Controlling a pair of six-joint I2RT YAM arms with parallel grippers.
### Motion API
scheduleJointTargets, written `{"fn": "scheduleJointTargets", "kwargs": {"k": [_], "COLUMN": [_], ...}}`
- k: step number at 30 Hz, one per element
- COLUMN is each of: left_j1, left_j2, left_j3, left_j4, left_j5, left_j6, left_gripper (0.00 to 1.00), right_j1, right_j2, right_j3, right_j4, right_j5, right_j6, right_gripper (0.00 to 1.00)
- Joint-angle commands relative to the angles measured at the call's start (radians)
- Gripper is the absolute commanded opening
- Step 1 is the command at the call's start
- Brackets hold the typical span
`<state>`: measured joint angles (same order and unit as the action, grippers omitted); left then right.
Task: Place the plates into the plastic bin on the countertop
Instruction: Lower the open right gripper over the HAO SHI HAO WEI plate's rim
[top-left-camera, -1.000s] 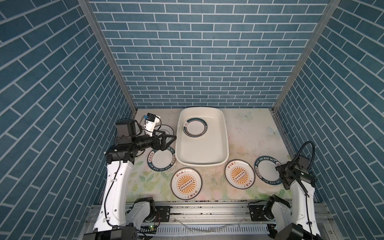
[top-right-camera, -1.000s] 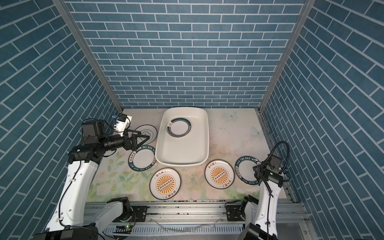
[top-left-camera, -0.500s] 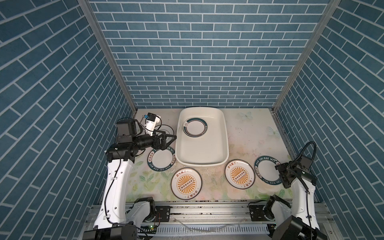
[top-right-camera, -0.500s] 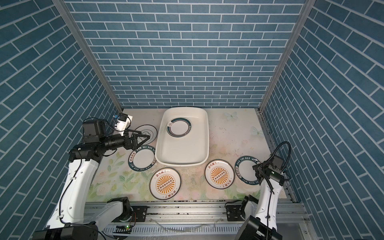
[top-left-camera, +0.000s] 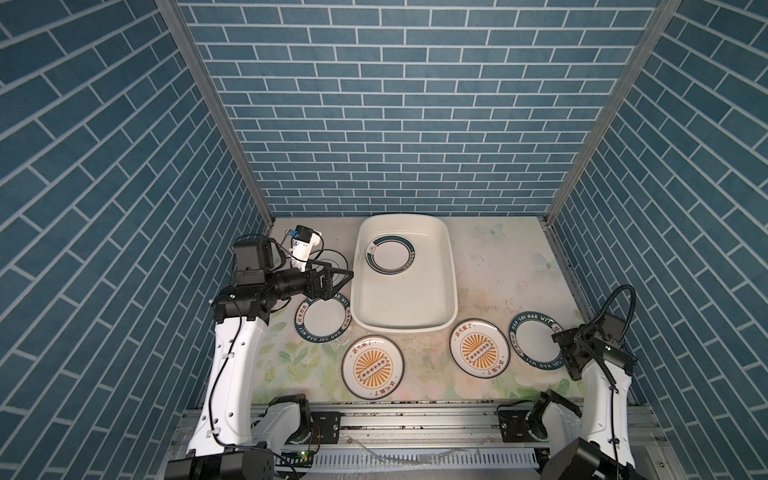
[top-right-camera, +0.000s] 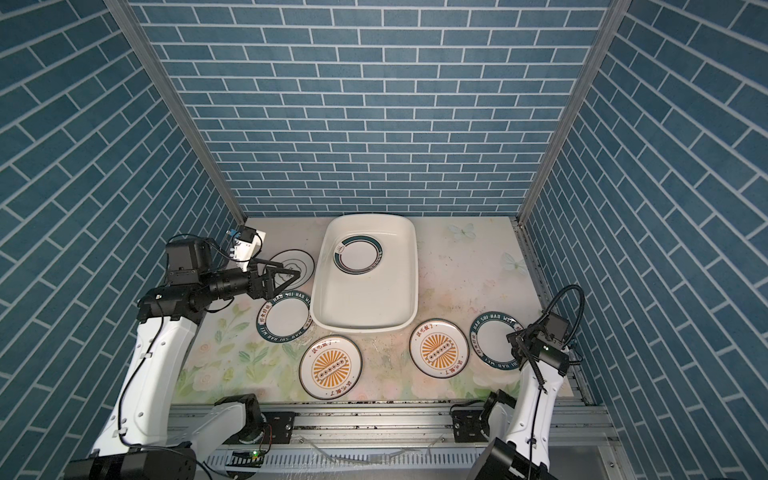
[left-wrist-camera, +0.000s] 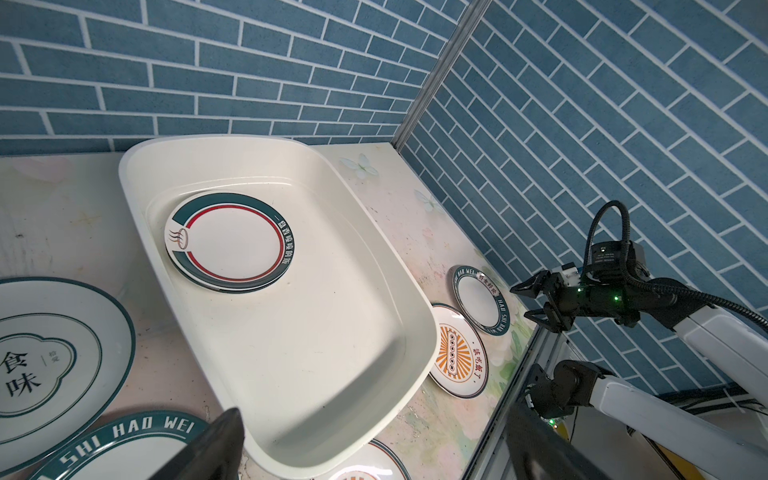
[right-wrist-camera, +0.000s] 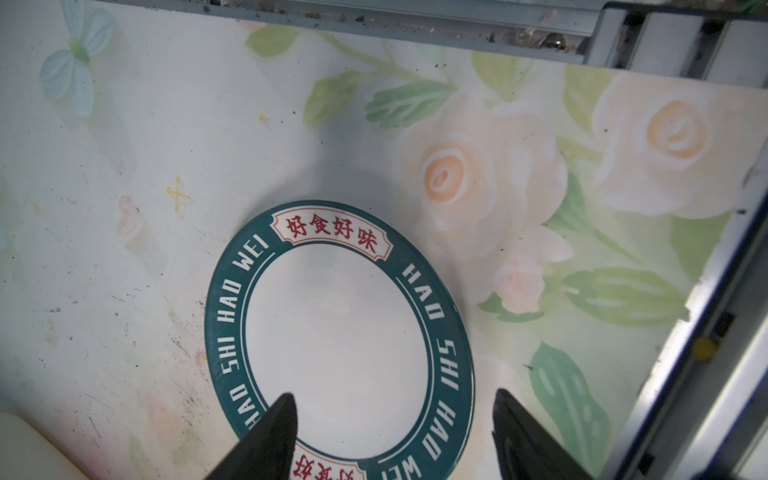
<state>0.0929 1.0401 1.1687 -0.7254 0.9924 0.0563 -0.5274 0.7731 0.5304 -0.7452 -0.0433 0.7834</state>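
The plastic bin (top-left-camera: 451, 266) stands at the back middle of the countertop (top-left-camera: 498, 282) and holds a green-rimmed plate (top-left-camera: 390, 259), which in the left wrist view lies on another plate (left-wrist-camera: 228, 245). On the countertop lie a black-ringed plate (top-right-camera: 301, 262), a green lettered plate (top-left-camera: 324, 320), two sunburst plates (top-left-camera: 372, 367) (top-left-camera: 479, 353) and a second lettered plate (top-left-camera: 534, 345). My left gripper (top-left-camera: 343, 276) hovers open and empty beside the bin's left rim. My right gripper (right-wrist-camera: 394, 397) is open, its fingertips astride the right lettered plate's (right-wrist-camera: 338, 332) rim, above it.
Blue brick walls close in the left, back and right sides. A metal rail (top-left-camera: 415, 419) runs along the front edge with both arm bases on it. A metal edge strip (right-wrist-camera: 706, 332) borders the countertop close to the right lettered plate.
The right arm has hardly moved over the right lettered plate. The left arm has hardly moved. Both grippers keep the same opening.
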Motion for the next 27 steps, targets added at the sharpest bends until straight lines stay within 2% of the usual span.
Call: {"fn": "scheduleJointTargets", "kwargs": {"k": [1,15,27], "left_j1": [-0.005,-0.007,-0.007], "left_j2": [-0.003,-0.015,-0.020], "left_j3": [0.028,0.023,0.023], "left_j4": [-0.012,-0.018,-0.021], "left_j5": [0.012,0.005,0.006], "left_j6": [0.005,0.008,0.011], "left_gripper": [0.99,1.00,1.00], "right_j1": [-0.008,-0.048,-0.100], "right_j2": [-0.004,0.076,0.079], "right_j3": [0.034,-0.036,-0.088], "right_j4": [-0.061,0.053,0.113], "right_j5": [0.080,0.005,-0.072], "right_j6": [-0.019,-0.021,-0.026], "right_gripper": [0.74,0.74,0.74]}}
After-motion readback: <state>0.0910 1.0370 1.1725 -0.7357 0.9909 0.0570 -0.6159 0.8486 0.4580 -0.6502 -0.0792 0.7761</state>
